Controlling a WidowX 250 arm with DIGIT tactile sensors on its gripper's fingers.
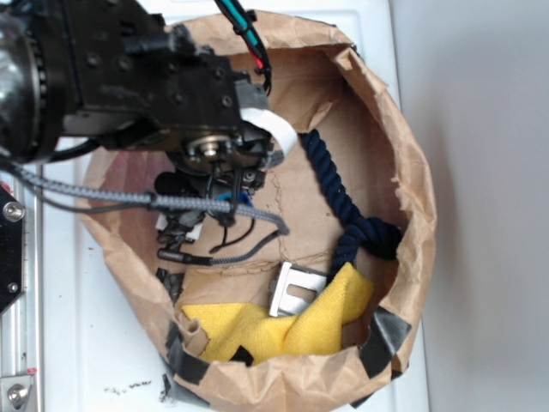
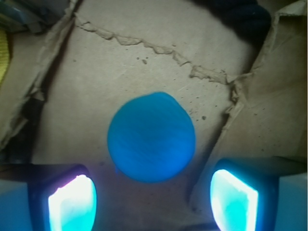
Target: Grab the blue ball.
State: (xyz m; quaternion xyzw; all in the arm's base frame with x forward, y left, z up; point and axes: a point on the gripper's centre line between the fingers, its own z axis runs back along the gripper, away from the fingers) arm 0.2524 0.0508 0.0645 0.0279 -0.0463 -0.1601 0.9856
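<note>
Lay on creased brown paper: blue ball, round and faintly fuzzy, between the spread tips of the pincer, touching neither. Nothing between fingers and ball. Hidden under the arm in the exterior view. Around it inside the crumpled paper bag on the white desk: dark twisted rope, yellow cloth, metal buckle.

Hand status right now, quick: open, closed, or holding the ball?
Hand: open, holding nothing. The blue ball lies on the brown paper between the two fingers, untouched by either.
</note>
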